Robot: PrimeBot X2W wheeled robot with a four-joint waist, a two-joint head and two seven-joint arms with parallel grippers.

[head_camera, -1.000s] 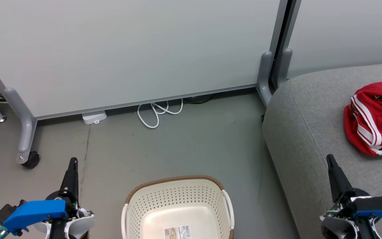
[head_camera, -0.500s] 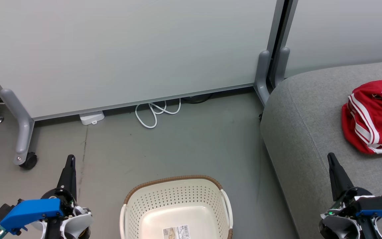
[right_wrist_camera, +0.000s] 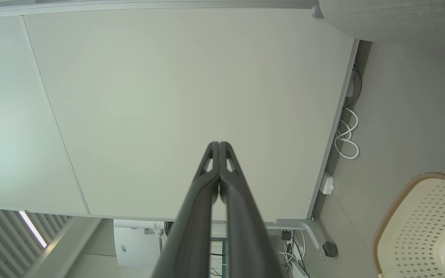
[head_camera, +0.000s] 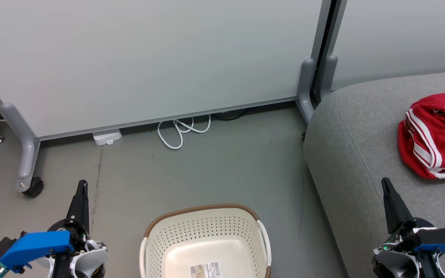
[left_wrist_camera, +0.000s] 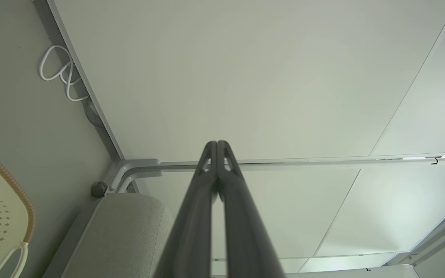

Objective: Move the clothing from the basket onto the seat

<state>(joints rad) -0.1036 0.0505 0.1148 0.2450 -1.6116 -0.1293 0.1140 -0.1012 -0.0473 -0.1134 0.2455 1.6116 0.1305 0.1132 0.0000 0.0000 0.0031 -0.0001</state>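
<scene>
My left pincer and right pincer are both pressed shut, the long dark fingers meeting at their tips with nothing between them. The left one stands over the floor to the left of the basket. The right one shows against the near part of the seat.

The clothing lies on the far right of the seat, well apart from the basket. It is a crumpled red heap of thin fabric with white stripe trim and a scrap of black-and-white lettering. Its right side is cut off at the picture's edge, so I cannot read the lettering or tell how many pieces make the heap.

The basket stands on the grey floor, near and central, with its near half cut off. It has cream perforated plastic walls, a brown woven-look rim and white side handles. A barcode label sits on its smooth bottom. The seat is light-grey woven upholstery, rounded at the corner, with a stitched seam.
</scene>
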